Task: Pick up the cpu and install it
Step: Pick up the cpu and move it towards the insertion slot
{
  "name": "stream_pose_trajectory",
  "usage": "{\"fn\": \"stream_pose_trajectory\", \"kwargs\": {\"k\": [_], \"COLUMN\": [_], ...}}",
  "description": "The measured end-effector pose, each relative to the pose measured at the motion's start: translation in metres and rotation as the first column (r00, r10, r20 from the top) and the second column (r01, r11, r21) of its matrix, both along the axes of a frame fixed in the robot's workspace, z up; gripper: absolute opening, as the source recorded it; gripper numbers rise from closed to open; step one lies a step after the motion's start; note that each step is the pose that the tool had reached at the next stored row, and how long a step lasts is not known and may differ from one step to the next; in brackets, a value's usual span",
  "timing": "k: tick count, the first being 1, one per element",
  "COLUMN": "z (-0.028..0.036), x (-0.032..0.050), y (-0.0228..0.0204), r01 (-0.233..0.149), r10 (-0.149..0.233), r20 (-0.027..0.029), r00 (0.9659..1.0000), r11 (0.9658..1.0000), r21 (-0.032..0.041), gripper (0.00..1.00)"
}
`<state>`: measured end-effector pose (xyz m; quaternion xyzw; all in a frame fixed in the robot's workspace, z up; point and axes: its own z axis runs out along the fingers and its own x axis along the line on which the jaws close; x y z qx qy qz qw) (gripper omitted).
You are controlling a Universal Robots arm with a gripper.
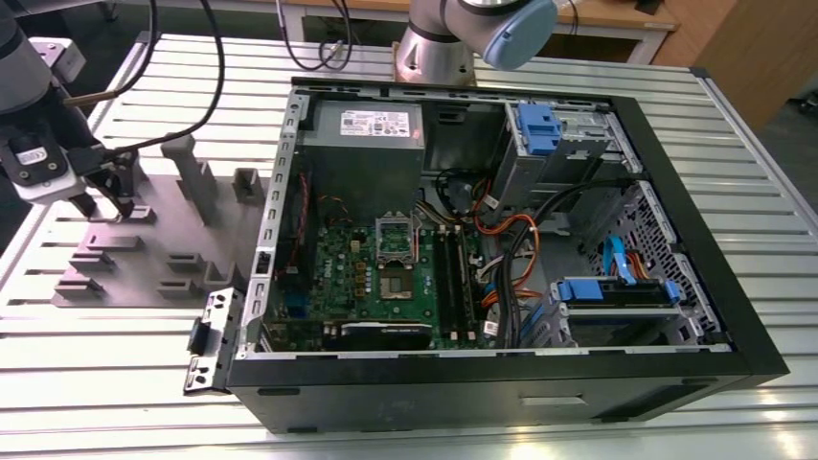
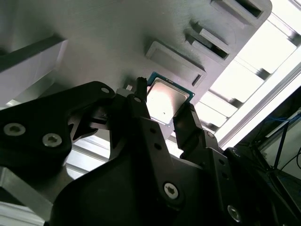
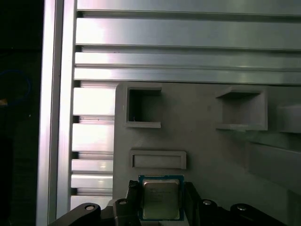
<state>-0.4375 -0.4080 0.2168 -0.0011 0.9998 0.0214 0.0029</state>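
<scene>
Although the gripper (image 2: 164,100) has its black jaws closed against two opposite edges of the cpu (image 3: 161,197), the chip appears to lie flat on the matte grey fixture plate (image 3: 202,141), so I judge the pickup barely begun and the installation undone. The open computer case (image 1: 511,383) and its silver socket frame (image 1: 394,233) stand well apart from the gripper. The cpu is thin and square, with a smooth shiny lid and a dark green rim. Shallow rectangular recesses dent the plate just beyond the gripper.
</scene>
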Motion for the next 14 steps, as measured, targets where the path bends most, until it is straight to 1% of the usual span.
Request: {"fn": "stream_pose_trajectory", "kwargs": {"k": [14], "z": [0.0038], "x": [0.0000], "y": [0.0000], "r01": [0.000], "r10": [0.000], "r20": [0.0000], "r00": [1.0000], "r11": [1.0000], "r21": [0.0000], "gripper": [0.47]}}
